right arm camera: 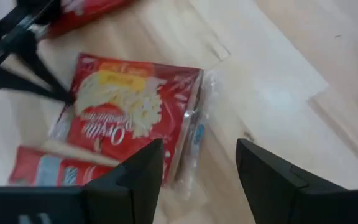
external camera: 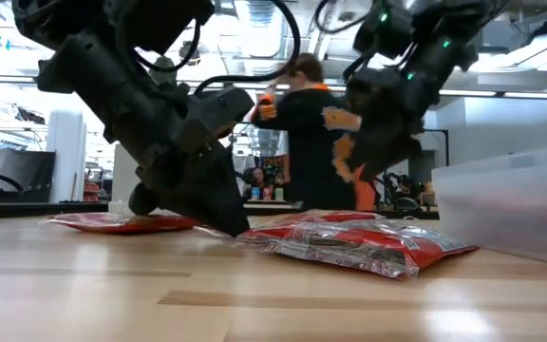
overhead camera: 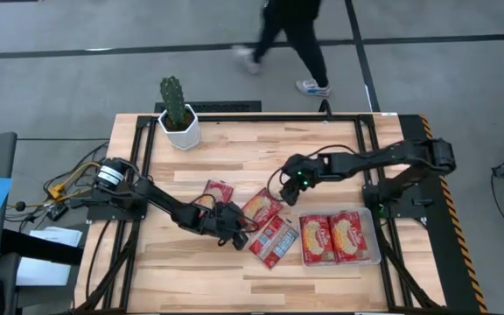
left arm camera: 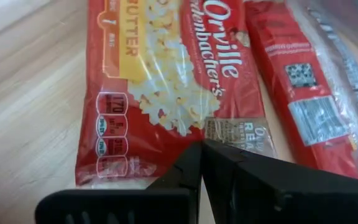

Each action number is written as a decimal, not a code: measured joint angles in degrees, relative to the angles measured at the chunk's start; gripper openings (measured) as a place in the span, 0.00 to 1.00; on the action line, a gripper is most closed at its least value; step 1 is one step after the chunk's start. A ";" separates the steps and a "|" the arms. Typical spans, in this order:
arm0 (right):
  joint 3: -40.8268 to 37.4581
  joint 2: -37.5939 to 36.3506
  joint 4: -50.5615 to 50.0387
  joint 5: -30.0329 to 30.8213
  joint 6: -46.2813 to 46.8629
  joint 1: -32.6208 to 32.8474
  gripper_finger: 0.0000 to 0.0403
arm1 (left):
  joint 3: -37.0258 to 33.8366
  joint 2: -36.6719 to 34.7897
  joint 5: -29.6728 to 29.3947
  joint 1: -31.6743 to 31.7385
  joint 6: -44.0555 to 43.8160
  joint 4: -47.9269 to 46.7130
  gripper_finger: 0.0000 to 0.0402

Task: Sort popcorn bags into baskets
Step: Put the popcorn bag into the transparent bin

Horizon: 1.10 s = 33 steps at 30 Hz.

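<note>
The left hand [overhead camera: 237, 234] is low on the wooden surface [overhead camera: 234, 166], its fingers [left arm camera: 191, 174] pressed together with nothing between them. Its tips touch the near edge of a face-up popcorn bag [left arm camera: 166, 81]; a second bag [left arm camera: 297, 93] lies just beside that one, back side up.

The right hand [overhead camera: 291, 194] hangs above the surface with its fingers [right arm camera: 135, 174] spread wide and empty. The face-up bag [right arm camera: 129, 118] lies below and just ahead of it, apart from the fingers.

Another bag [overhead camera: 218, 192] lies behind the left hand. Two bags [overhead camera: 318, 238] [overhead camera: 350, 234] lie side by side in the clear basket [overhead camera: 376, 241], near the right arm's base.
</note>
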 joint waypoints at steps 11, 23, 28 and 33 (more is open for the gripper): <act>-0.02 10.73 9.22 -7.33 1.64 -2.16 0.56 | -0.08 1.86 0.71 0.29 -1.93 -2.90 0.00; 0.17 21.09 25.75 -20.27 5.92 -1.78 0.53 | -0.20 1.88 1.86 1.09 -2.03 -2.83 0.00; -0.07 20.15 24.62 -20.67 5.98 -1.44 0.32 | -0.23 1.92 2.78 1.21 -2.09 -2.53 0.00; -0.07 17.44 24.73 -21.98 5.57 -2.70 0.05 | -0.15 -0.27 5.47 1.37 -2.95 -2.44 0.00</act>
